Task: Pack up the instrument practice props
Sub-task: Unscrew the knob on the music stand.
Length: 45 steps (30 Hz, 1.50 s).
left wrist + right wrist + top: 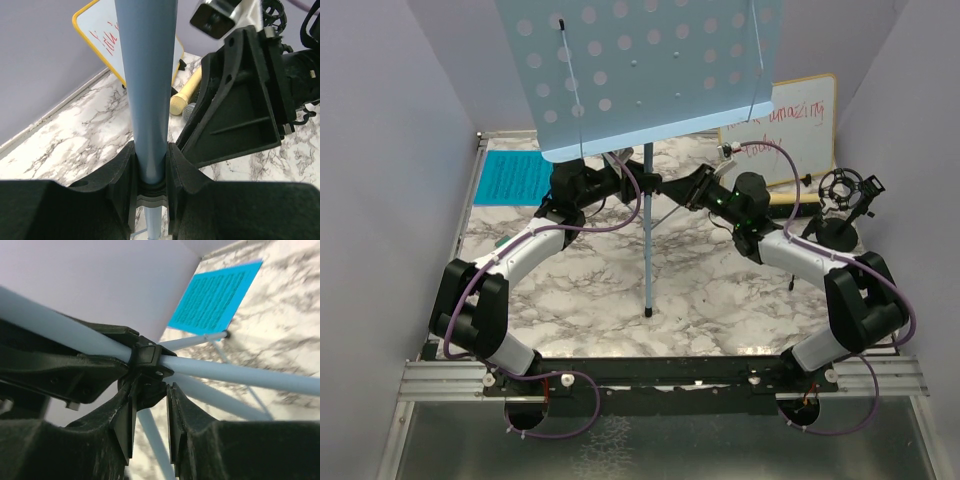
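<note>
- The music rack (640, 70) stands upright near the back middle of the table, its light-blue perforated desk high above both arms and one tripod leg (647, 270) running down towards the near edge.
- The left gripper (150, 167) reaches in from the left and is pinched on the rack's blue pole (150, 75), a finger pressed to either side.
- The right gripper (150, 405) comes in from the right, tip to tip with the left one. Its fingers (125, 420) sit tight against the black collar (147, 360) where the legs branch off.
- Both arms are bent at the elbow and angle inward, meeting at the pole.
- The cyan sheet (513, 176) lies flat at the back left of the table, close to the rack.
- A black studio microphone (845, 190) on its small tripod stands at the far right.
- A cream handheld microphone (186, 92) lies on the marble between it and the pole.
- A yellow-framed whiteboard (800, 120) with red writing leans against the back wall.
- The table (700, 290) is white marble with grey veins, closed in by plain lilac-grey walls (380, 150).
</note>
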Tool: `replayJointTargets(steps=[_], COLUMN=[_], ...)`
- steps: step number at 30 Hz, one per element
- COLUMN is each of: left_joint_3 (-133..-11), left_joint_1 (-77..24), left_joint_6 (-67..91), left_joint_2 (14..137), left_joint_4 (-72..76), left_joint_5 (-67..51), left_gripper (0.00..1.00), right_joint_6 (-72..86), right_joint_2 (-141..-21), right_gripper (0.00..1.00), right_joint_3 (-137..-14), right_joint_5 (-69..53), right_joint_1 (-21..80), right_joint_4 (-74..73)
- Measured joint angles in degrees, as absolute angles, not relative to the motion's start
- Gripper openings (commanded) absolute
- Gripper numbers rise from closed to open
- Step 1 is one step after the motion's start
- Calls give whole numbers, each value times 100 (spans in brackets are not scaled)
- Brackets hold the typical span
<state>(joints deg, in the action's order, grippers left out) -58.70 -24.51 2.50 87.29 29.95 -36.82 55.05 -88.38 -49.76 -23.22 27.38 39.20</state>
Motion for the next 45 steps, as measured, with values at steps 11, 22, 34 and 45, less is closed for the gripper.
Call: replayJointTargets(steps=[11, 22, 34, 45], left_joint_3=[-5870, -5870, -5872, -5874], left_joint_1=[-2530, -2547, -2628, -2628], left_joint_6=[252, 248, 246, 235], left_joint_2=[8724, 8720, 8722, 8720], left_joint_4=[2989, 2971, 2965, 2965], left_joint_5=[-3684, -3660, -3677, -3675], left_gripper=[0, 0, 0, 0], right_joint_6=[191, -5603, -8956, -4783], right_joint_2=[-8355, -8110, -8119, -7155], right_gripper=[1, 1, 37, 66], right_joint_3=[-4960, -5210, -4219, -3863], right_joint_5=[-2829, -2075, 285, -270], right_joint_1=[2923, 3785, 4768, 4683], right_joint_4=[3664, 2235, 3529, 3494])
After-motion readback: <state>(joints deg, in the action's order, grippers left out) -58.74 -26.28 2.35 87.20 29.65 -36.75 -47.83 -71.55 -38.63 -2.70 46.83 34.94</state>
